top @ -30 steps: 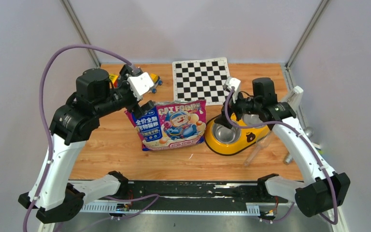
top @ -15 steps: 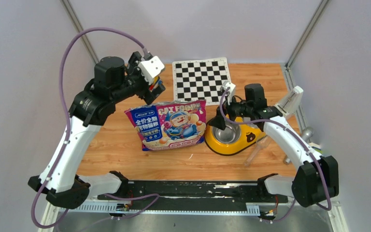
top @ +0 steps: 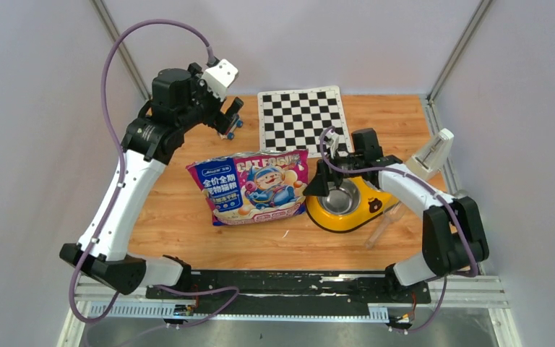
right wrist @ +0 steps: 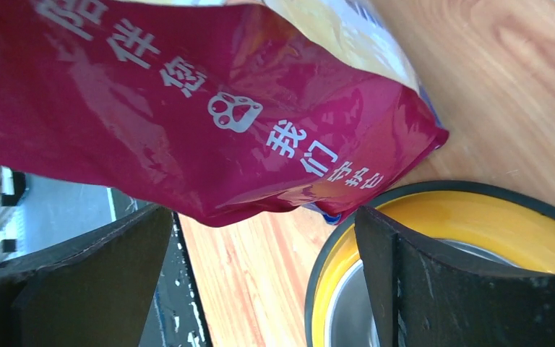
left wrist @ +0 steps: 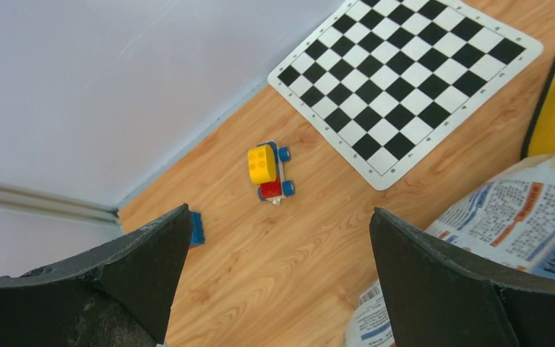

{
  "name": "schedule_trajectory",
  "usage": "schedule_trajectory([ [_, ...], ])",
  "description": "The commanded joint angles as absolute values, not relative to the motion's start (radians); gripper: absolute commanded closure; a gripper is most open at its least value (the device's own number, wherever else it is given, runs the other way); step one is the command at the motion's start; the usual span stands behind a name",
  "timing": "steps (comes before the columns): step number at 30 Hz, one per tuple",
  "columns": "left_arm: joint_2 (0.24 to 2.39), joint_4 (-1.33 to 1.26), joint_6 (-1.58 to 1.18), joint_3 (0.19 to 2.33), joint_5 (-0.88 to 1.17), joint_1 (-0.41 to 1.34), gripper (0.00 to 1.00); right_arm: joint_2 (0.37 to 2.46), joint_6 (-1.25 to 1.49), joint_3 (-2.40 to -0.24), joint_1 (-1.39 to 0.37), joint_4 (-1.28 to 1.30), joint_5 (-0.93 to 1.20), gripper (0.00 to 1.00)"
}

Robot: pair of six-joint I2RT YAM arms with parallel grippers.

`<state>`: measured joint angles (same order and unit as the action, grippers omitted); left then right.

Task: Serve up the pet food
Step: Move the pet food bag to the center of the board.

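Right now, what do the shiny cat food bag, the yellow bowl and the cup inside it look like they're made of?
The cat food bag looks like glossy plastic film: light glints off its creased, printed surface. The yellow bowl seems smooth moulded plastic, evenly coloured with a black rim. The cup inside looks like polished steel, silvery and reflective.

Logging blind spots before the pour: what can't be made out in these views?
- Pet food kibble: unseen in every view; the glossy pink-purple-blue cat food bag is opaque.
- Yellow double bowl with steel cups: top view, right arm covers its far cup.
- Small blue block: left wrist view, half behind the left gripper.
- Clear object beside the bowl: top view, too faint to identify.
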<state>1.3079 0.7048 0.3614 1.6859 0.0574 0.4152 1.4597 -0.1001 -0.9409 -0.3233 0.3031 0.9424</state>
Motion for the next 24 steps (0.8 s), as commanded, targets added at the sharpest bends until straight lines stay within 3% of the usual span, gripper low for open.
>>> schedule_trajectory([
  [1,1.352,0.663,0.312,1.716,0.048,0.397,0.00,1.501,-0.051,-0.949,-0.340,0.247,1.030,0.01],
  [9,1.354,0.682,0.294,1.745,0.191,0.396,0.00,1.581,-0.037,-0.993,-0.445,0.199,0.916,0.01],
  [24,1.345,0.693,0.239,1.661,0.286,0.396,0.00,1.769,0.028,-1.209,-0.449,0.124,0.889,0.01],
])
